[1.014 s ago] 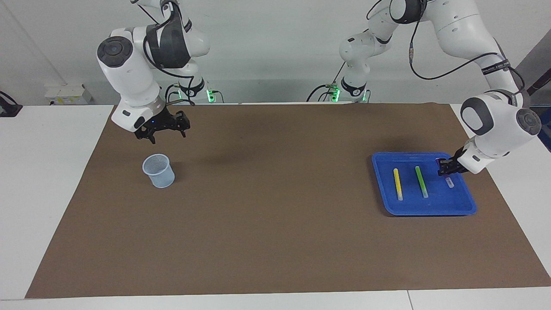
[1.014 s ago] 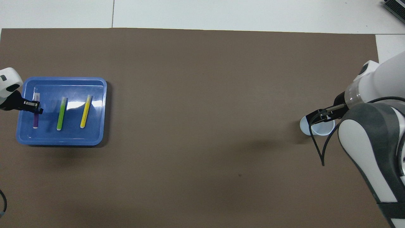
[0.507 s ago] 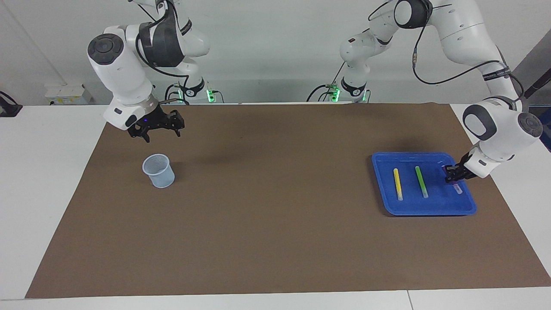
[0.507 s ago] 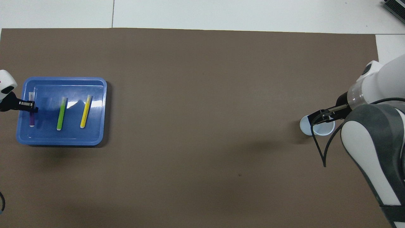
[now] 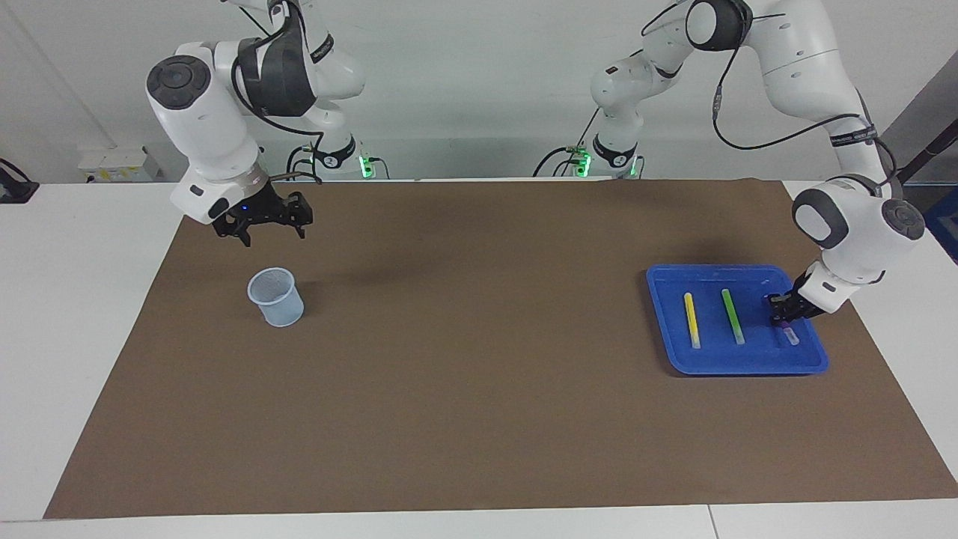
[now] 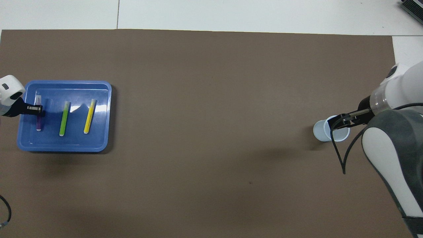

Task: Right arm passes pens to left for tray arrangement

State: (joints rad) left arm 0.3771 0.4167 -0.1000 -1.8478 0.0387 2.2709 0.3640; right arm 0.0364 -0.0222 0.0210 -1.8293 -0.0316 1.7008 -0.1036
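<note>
Blue tray (image 5: 737, 364) lies flat near the counter's left-arm edge. Inside lie the yellow pen (image 5: 691, 320), green pen (image 5: 732, 315) and purple pen (image 6: 38, 123), roughly parallel, well apart.

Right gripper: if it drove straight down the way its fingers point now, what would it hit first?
Probably the bare brown mat, just nearer the robots than the translucent cup. The right gripper hangs open in the air; from overhead it overlaps the cup's rim, so depth is uncertain.

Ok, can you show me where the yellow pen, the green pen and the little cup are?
yellow pen (image 5: 691, 320): facing view, middle of its yellow barrel, lying in the blue tray.
green pen (image 5: 732, 316): facing view, middle of its green barrel, beside the yellow one.
cup (image 5: 280, 305): facing view, on its outer wall, below the rim.
</note>
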